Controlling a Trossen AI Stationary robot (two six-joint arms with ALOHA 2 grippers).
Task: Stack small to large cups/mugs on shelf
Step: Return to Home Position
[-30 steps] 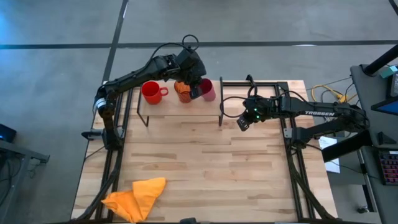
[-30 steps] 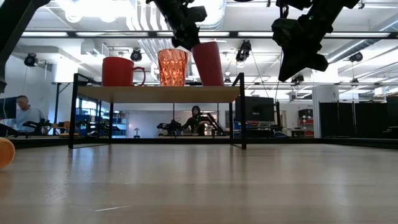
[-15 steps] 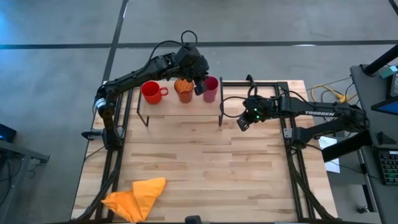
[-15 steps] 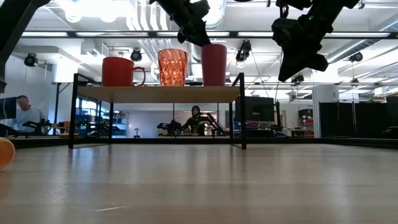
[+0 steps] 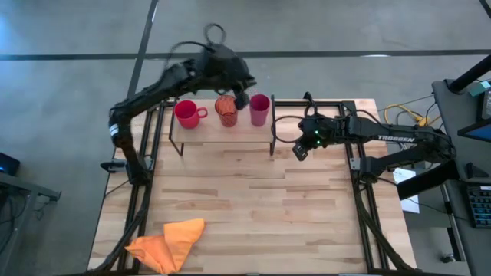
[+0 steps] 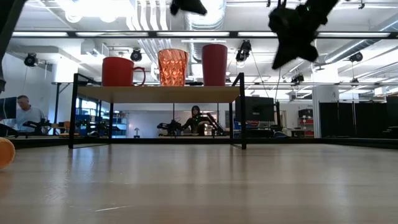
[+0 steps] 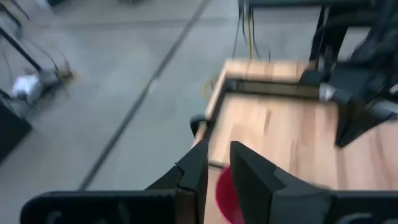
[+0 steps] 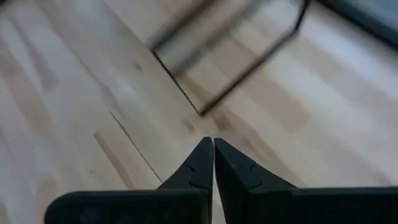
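Observation:
Three vessels stand upright in a row on the shelf's wooden top. They are a red mug at the left, an orange patterned cup in the middle, and a pink tumbler at the right end. My left gripper hangs above them, between cup and tumbler, narrowly open and empty. The tumbler's rim shows below its fingers. My right gripper is shut and empty, above the table to the right of the shelf.
An orange cloth lies crumpled at the table's near left. Black frame rails run along the table's sides. In the low view, people are in the room beyond the table.
My left gripper has stood the tilted pink tumbler upright on the shelf's right end, let go of it, and gone up and toward the far edge. The tumbler stays standing beside the orange cup. My right gripper has risen a little.

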